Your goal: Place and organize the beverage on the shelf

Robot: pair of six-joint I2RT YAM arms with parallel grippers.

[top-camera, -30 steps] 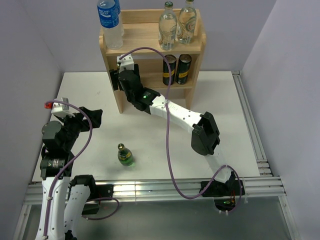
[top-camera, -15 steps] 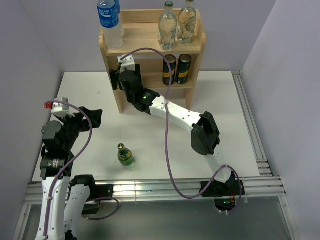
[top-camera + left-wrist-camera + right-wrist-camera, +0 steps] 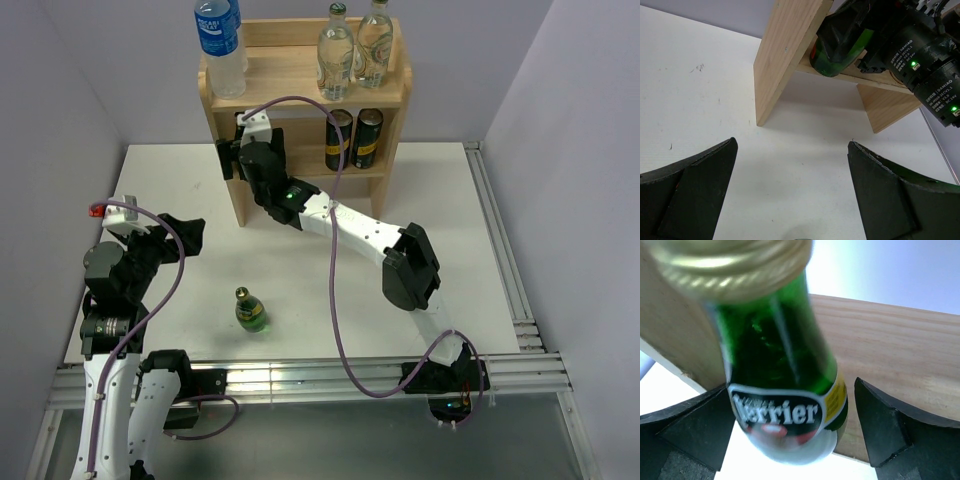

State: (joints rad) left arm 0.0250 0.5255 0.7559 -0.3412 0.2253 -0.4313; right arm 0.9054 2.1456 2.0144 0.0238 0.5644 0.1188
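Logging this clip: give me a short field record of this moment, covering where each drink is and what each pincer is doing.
top tier: two clear bottles at right; water bottle at left
lower tier: two dark cans at right
right pincer: open around a green bottle, at the left end of the shelf lower tier
left pincer: open, holding nothing, over the table
on table: second green bottle, upright, not touched
not yet shelved: the green bottle on the table

Blue-labelled water bottle stands upright above the white table
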